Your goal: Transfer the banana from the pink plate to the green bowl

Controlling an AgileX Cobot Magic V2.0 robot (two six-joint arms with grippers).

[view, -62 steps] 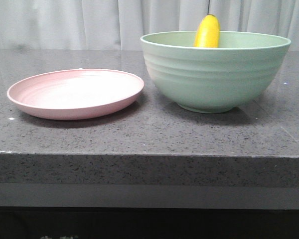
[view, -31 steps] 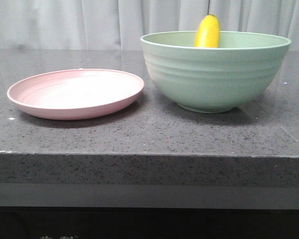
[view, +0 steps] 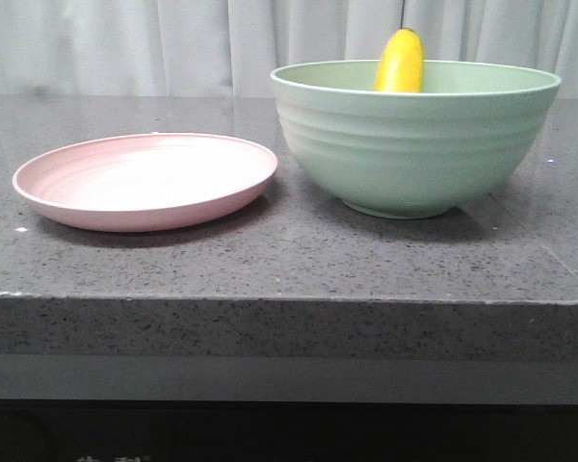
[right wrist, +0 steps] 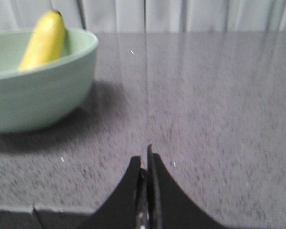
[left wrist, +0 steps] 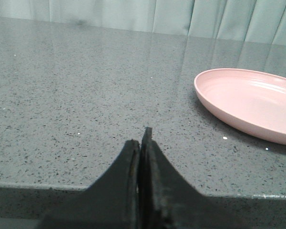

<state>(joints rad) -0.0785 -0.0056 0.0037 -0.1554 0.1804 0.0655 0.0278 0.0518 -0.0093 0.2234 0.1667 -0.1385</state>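
Observation:
The yellow banana [view: 401,62] stands tilted inside the green bowl [view: 414,144], its upper end above the rim; it also shows in the right wrist view [right wrist: 44,39] with the bowl [right wrist: 35,90]. The pink plate [view: 146,179] lies bare to the left of the bowl and shows in the left wrist view [left wrist: 252,102]. My left gripper [left wrist: 141,143] is shut and empty over the counter's front edge, apart from the plate. My right gripper [right wrist: 144,160] is shut and empty near the front edge, apart from the bowl. Neither gripper shows in the front view.
The plate and bowl rest on a dark speckled stone counter [view: 289,260] with a front edge close to both grippers. A pale curtain [view: 173,43] hangs behind the counter.

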